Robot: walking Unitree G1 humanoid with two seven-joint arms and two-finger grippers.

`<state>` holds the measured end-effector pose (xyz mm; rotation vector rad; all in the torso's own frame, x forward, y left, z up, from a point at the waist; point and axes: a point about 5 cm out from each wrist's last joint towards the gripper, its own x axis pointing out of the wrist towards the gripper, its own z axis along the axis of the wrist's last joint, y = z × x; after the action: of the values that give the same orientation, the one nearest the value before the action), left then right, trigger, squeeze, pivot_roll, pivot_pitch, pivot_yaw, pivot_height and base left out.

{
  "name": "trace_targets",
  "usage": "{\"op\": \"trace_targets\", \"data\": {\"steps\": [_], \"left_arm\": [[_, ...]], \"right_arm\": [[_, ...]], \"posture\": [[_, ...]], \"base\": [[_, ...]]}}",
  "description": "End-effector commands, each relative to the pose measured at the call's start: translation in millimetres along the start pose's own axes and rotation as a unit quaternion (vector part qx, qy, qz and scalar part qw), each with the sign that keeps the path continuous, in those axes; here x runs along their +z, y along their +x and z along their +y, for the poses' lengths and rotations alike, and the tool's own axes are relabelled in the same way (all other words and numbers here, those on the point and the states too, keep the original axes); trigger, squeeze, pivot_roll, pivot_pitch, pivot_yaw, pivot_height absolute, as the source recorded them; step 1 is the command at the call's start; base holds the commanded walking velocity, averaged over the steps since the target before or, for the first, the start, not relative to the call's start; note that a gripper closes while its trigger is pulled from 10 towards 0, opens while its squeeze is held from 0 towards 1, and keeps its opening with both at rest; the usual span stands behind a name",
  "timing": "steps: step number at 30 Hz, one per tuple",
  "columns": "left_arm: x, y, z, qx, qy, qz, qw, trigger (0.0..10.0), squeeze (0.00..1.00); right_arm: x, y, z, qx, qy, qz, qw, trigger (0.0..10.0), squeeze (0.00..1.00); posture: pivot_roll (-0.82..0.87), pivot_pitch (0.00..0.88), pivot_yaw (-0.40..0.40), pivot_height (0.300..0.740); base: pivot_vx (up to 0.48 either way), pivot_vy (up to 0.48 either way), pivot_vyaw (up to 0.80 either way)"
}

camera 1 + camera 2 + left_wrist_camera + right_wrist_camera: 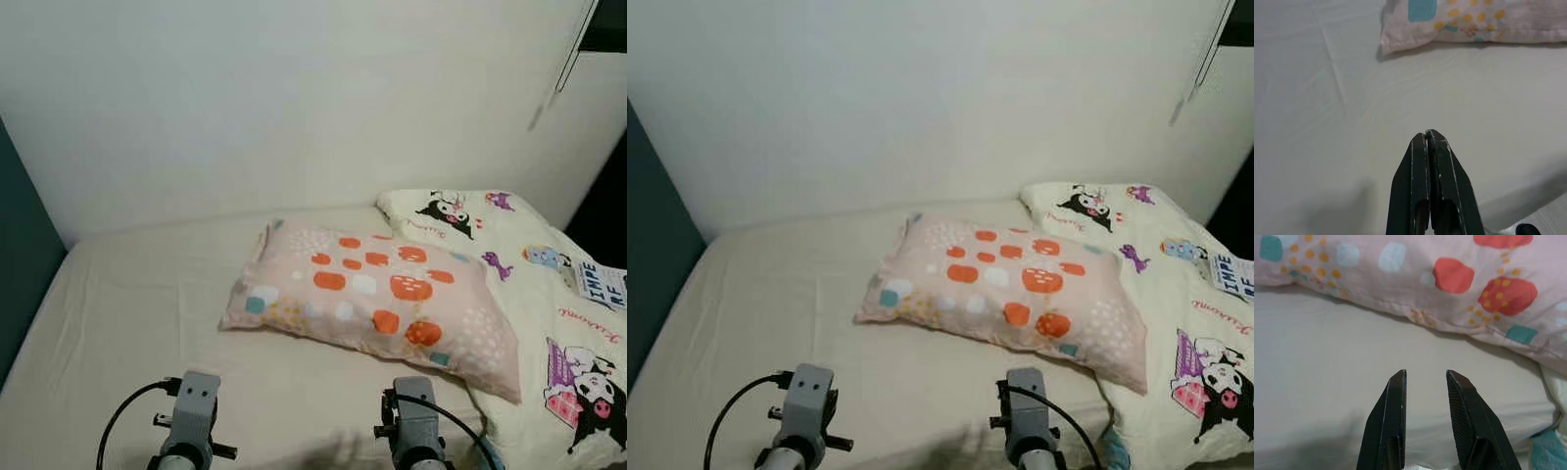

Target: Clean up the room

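Pillow (377, 304), pink with orange and teal spots, lies mid-bed (147, 313), one end touching the cartoon-print quilt (549, 323) along the bed's right edge. Left tool (1426, 139) has its fingers pressed together, over bare sheet near the front edge. Right tool (1425, 378) has fingers parted, empty, just short of the pillow.

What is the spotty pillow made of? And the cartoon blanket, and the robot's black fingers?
The pillow looks like soft woven cloth, matte and printed; it puffs up and its edge seam crinkles. The blanket also looks like soft printed fabric, lying in loose folds. The right gripper has fingers that look like hard black plastic or rubber, with a ribbed grip; I can't tell which.
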<state>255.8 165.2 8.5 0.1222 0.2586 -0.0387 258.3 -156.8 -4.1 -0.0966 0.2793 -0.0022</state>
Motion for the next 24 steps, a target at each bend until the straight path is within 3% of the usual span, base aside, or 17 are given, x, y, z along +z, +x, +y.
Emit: {"op": "trace_targets", "data": {"steps": [1, 11, 24], "left_arm": [[-3, -2.2, 2.2, 0.0, 0.006, 0.007, 1.0, 10.0, 0.0], [-3, -2.0, 3.5, 0.003, 0.006, 0.008, 1.0, 10.0, 0.0], [-17, -2.9, 1.3, -0.003, 0.006, 0.045, 0.999, 10.0, 0.0]], "right_arm": [[0, -1.5, -0.2, -0.001, 0.006, -0.005, 1.0, 10.0, 0.0], [0, -0.8, 1.0, 0.001, 0.008, -0.006, 1.0, 10.0, 0.0], [-8, -2.0, 4.0, 0.0, -0.014, 0.018, 1.0, 10.0, 0.0]], "posture": [[0.03, 0.095, -0.018, 0.737], [0.04, 0.101, -0.017, 0.74], [0.03, 0.095, -0.019, 0.74]], "base": [[0.0, 0.0, 0.0], [0.0, 0.0, 0.0], [0.0, 0.0, 0.0]]}}
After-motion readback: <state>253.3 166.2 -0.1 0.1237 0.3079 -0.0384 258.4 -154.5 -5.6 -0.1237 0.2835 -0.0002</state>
